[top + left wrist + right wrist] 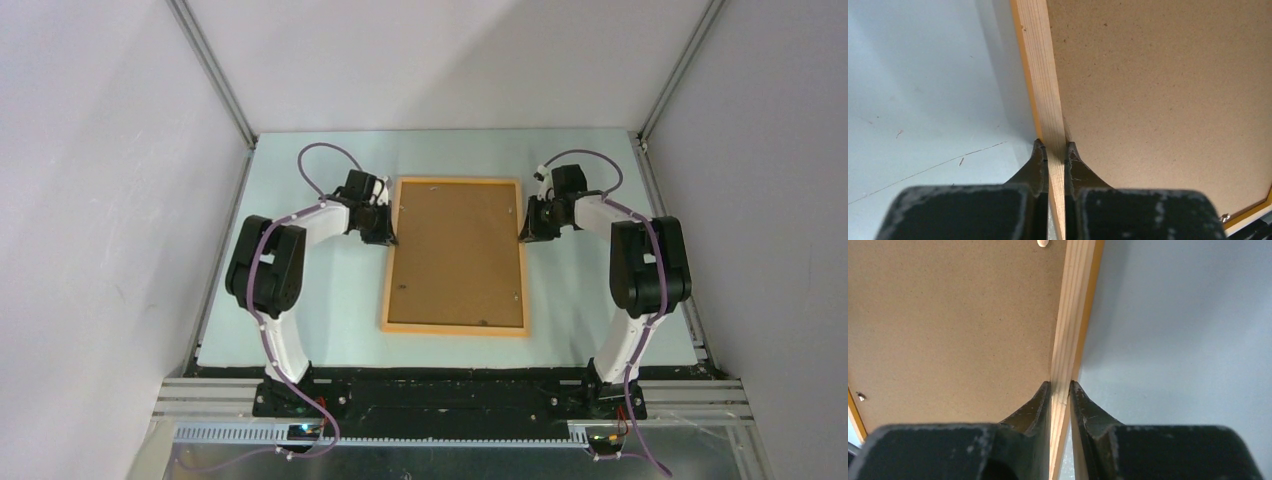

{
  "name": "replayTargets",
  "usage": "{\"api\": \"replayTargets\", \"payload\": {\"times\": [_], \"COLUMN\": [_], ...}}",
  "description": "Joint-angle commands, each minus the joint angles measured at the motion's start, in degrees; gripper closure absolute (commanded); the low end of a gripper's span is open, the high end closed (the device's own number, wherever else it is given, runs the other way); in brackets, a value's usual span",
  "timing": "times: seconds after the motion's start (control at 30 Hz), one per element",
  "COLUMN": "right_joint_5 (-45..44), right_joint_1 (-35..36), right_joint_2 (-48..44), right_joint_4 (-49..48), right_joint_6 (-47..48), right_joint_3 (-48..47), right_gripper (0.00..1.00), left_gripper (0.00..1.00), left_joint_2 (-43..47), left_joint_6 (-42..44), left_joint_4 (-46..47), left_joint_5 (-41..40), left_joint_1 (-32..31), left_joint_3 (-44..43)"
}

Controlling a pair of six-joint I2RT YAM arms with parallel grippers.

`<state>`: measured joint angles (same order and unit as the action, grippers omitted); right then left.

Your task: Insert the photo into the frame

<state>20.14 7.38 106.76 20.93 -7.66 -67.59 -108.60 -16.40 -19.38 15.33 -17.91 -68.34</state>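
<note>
My left pincer (1053, 148) is clenched on the left long rail of the frame (1040, 75): one finger is on the outer side of the wood and the other on the inner side, both touching it. My right pincer (1060, 386) grasps the opposite rail in the same way, and its fingers seem to press the wood too. The frame lies flat on the worktop (330, 300) between my two pincers, with its back side up. The brown backing board (458, 250) sits inside it, just beside my inner fingers. The photo I cannot see in any view; perhaps it is under the board, but I cannot tell. So I judge that either the task is nearly done, or the photo is not yet placed and the board must come out first
</note>
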Motion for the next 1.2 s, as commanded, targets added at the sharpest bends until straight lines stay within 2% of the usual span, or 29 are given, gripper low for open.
{"api": "replayTargets", "payload": {"times": [0.0, 0.17, 0.3, 0.47, 0.53, 0.63, 0.73, 0.87, 1.0, 1.17], "right_joint_5": [3.7, 9.1, 11.04, 12.58, 12.72, 12.05, 11.34, 9.31, 7.0, 4.39], "right_joint_1": [3.3, 4.84, 5.79, 6.82, 6.85, 6.75, 6.36, 6.68, 8.06, 7.55], "right_joint_2": [0.75, 1.66, 1.47, 1.0, 0.6, -0.21, -1.62, -6.24, -12.63, -15.01], "right_joint_4": [0.53, 2.3, 4.14, 6.87, 7.39, 8.37, 9.62, 10.91, 11.95, 13.02], "right_joint_6": [1.12, 0.69, 2.19, 3.82, 4.45, 6.07, 7.37, 11.12, 14.13, 14.38], "right_joint_3": [-1.69, -1.62, -0.75, 0.66, 1.4, 1.48, 1.62, 3.48, 7.59, 10.36], "right_gripper": [0.94, 1.0, 1.0, 0.97, 0.91, 0.7, 0.59, 0.37, 0.3, 0.3], "left_gripper": [1.0, 1.0, 1.0, 1.0, 1.0, 1.0, 1.0, 1.0, 1.0, 1.0], "left_joint_2": [1.94, 6.31, 8.76, 9.81, 10.18, 10.42, 9.57, 8.04, 8.03, 8.45], "left_joint_6": [4.64, 8.69, 11.37, 12.53, 12.62, 12.01, 11.36, 10.86, 10.22, 9.12], "left_joint_4": [-0.57, -2.76, -3.98, -5.14, -5.24, -5.27, -5.21, -5.26, -4.99, -4.23], "left_joint_5": [7.53, 11.93, 17.34, 19.83, 20.58, 21.6, 22.61, 22.41, 20.82, 20.01], "left_joint_1": [-0.92, -0.81, -0.67, 0.15, 0.72, 1.14, 1.21, 1.44, 2.29, 4.19], "left_joint_3": [3.28, 6.97, 10.61, 13.07, 13.46, 13.88, 13.75, 13.62, 13.45, 13.83]}}
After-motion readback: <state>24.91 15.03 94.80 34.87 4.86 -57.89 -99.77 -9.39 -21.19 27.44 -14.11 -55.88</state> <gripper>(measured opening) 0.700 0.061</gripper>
